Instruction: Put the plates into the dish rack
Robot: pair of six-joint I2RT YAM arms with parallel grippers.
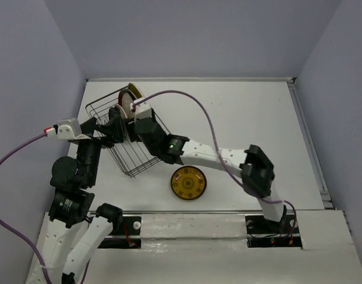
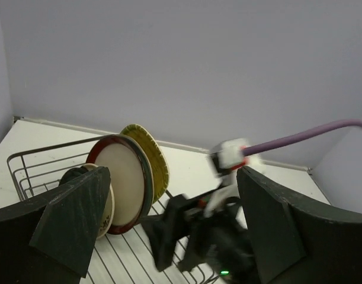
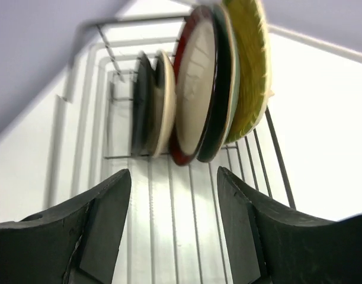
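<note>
1. From above, we see the dish rack (image 1: pixel 133 157) at ten o'clock on the table (image 1: pixel 258 118). The yellow patterned plate (image 1: pixel 188 183) lies flat on the table at the rack's four o'clock.
2. Left wrist: the left gripper (image 2: pixel 172 177) has its fingers spread and empty, facing the racked plates.
3. Right wrist: the right gripper (image 3: pixel 173 177) is spread and empty. At twelve o'clock, standing in the rack, are the black plate (image 3: pixel 140 103), cream plate (image 3: pixel 163 100), red-rimmed plate (image 3: pixel 195 89), teal plate (image 3: pixel 230 89) and yellow ribbed plate (image 3: pixel 250 65).
</note>
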